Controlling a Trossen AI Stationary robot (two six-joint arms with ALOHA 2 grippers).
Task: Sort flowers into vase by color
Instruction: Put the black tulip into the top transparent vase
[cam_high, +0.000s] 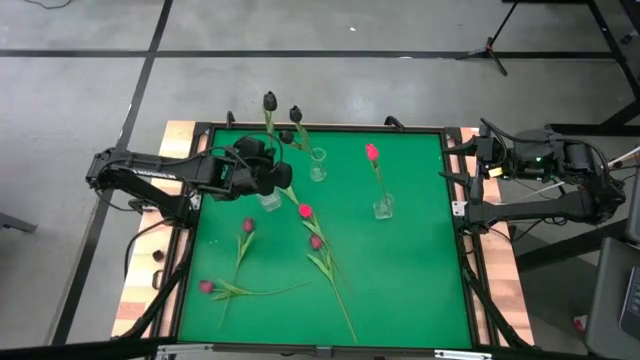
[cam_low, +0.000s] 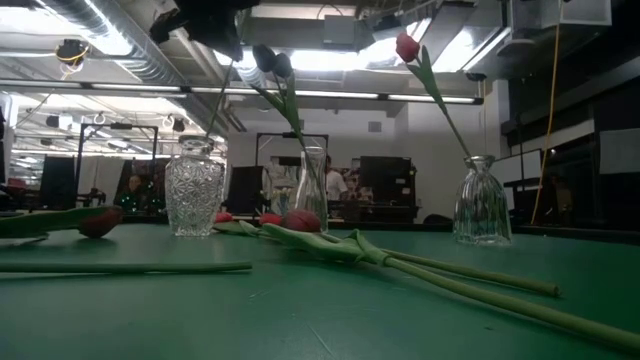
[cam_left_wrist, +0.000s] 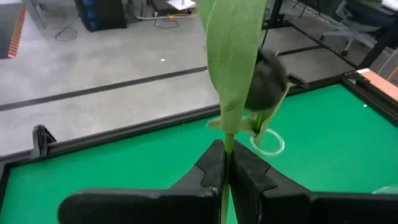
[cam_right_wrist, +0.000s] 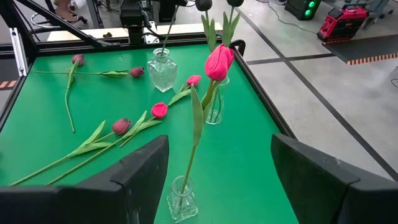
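My left gripper (cam_high: 270, 165) (cam_left_wrist: 225, 155) is shut on the green stem of a near-black tulip (cam_high: 270, 101) above a cut-glass vase (cam_high: 268, 201) (cam_low: 195, 190). That stem's lower end (cam_low: 222, 100) runs down to the vase's mouth; how far in it goes is unclear. A second near-black tulip (cam_high: 296, 114) stands in a slim vase (cam_high: 317, 166). A bright pink tulip (cam_high: 372, 152) leans in the right vase (cam_high: 383, 208). My right gripper (cam_right_wrist: 217, 186) (cam_high: 472, 160) waits open over the table's right edge, with nothing between its fingers. My left gripper pinches the stem (cam_left_wrist: 227, 142) between its two fingertips, just below the base of a broad leaf (cam_left_wrist: 233, 56). The fingers come from the table's left side, slanting a little downward, and lie across the stem. The dark head (cam_left_wrist: 267, 81) stands above the fingers, and the rest of the stem hangs below them.
Several loose tulips lie on the green mat (cam_high: 410, 290), with pink and magenta heads (cam_high: 305, 211) (cam_high: 316, 242) (cam_high: 248, 226) (cam_high: 206, 287) and long stems running toward the near edge. A black frame (cam_high: 455, 250) rims the table. People stand far back in the room.
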